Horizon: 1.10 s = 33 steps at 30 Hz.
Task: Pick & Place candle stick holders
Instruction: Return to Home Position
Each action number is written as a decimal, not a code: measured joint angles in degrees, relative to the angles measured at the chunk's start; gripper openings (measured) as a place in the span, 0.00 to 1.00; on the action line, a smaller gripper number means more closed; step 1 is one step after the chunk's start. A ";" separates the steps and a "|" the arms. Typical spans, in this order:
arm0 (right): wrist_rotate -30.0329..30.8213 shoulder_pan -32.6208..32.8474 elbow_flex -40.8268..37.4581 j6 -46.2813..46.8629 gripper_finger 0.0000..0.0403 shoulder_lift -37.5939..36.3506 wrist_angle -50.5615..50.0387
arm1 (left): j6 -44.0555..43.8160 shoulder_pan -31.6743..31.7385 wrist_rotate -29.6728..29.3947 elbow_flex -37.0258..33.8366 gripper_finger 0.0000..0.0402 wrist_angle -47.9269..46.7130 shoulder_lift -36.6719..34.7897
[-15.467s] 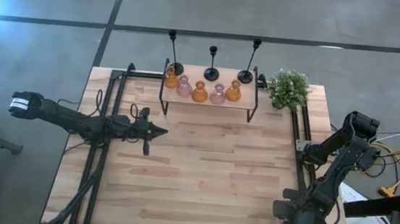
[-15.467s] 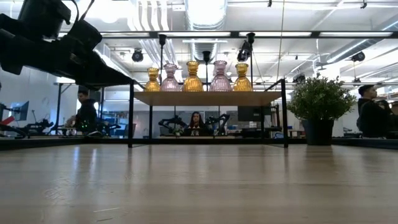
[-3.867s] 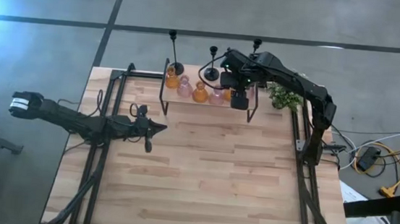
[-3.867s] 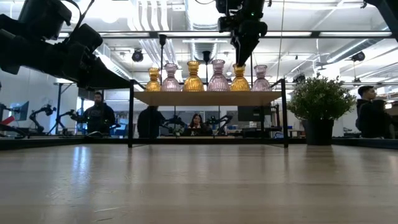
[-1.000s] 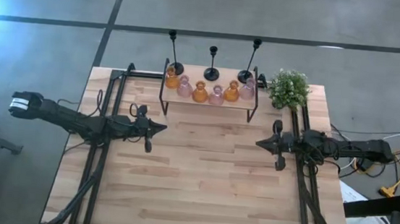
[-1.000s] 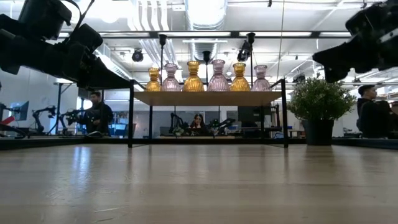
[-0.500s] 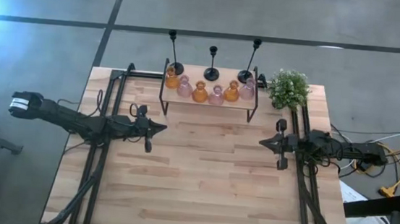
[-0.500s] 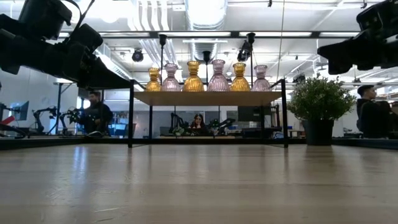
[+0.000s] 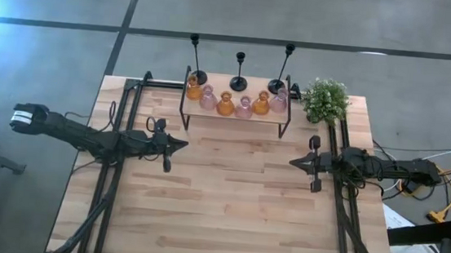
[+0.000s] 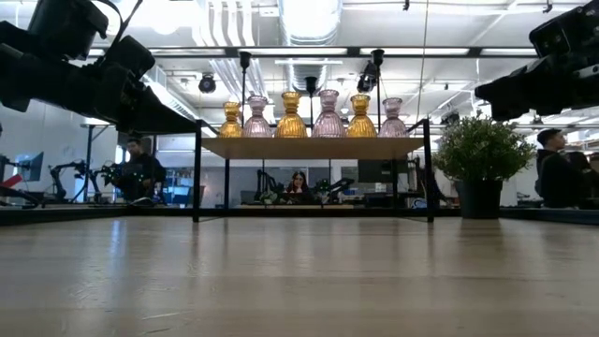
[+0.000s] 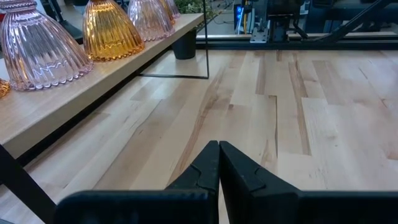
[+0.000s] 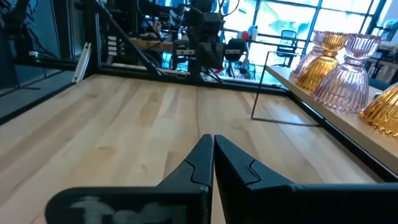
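Six small glass holders, amber (image 9: 226, 104) and pink (image 9: 245, 106) in turn, stand in a row on the wooden shelf (image 9: 234, 117) at the table's far edge; the low view shows them too (image 10: 290, 114). Three black thin-stemmed holders (image 9: 238, 83) stand on their round bases behind them. My left gripper (image 9: 184, 147) is shut and empty, above the table left of the shelf, pointing right; the left wrist view shows its fingertips together (image 11: 218, 144). My right gripper (image 9: 291, 161) is shut and empty, right of the shelf, pointing left; its fingertips meet in the right wrist view (image 12: 212, 137).
A small bushy green plant (image 9: 324, 100) in a dark pot stands at the far right, beside the shelf. Black frame rails run along the table's left (image 9: 118, 133) and right (image 9: 338, 194) sides. Bare wooden table (image 9: 226, 208) lies between and in front of the grippers. People (image 10: 560, 168) are in the room behind.
My right gripper has risen and moved from the table's near right corner toward the far side, and is now shut and empty. A sixth glass holder, pink, now stands at the shelf's right end; the other five have kept their places.
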 joint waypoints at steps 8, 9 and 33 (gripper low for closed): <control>0.00 0.00 0.00 -0.02 0.02 0.30 -0.04 | -0.04 0.00 0.29 -1.60 0.03 -4.38 -8.99; 0.02 0.00 0.00 0.04 0.02 0.31 -0.02 | -0.05 0.01 0.28 -2.16 0.03 -5.09 -11.08; 0.02 0.00 0.00 0.06 0.02 0.39 0.02 | 2.52 0.02 19.81 -6.65 0.03 -25.13 -46.19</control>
